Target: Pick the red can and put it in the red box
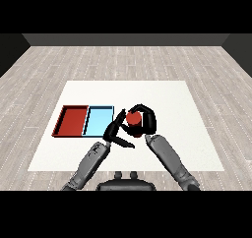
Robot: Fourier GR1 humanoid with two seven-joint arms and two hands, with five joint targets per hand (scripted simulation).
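We see our right hand (142, 121) curled around the red can (132, 118) just right of the light blue tray (98, 120), left hand (116, 133) relaxed beside it; carrying to the red tray (72, 120) beyond remains.

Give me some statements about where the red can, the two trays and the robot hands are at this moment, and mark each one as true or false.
1. The right robot hand is curled round the red can. True.
2. The red can already lies inside the red tray. False: it is in the right robot hand, to the right of both trays.
3. The light blue tray lies between the red tray and the can. True.
4. The left robot hand holds the can. False: its fingers are straight and it holds nothing.
5. The red tray is the tray nearest the can. False: the light blue tray is nearer.
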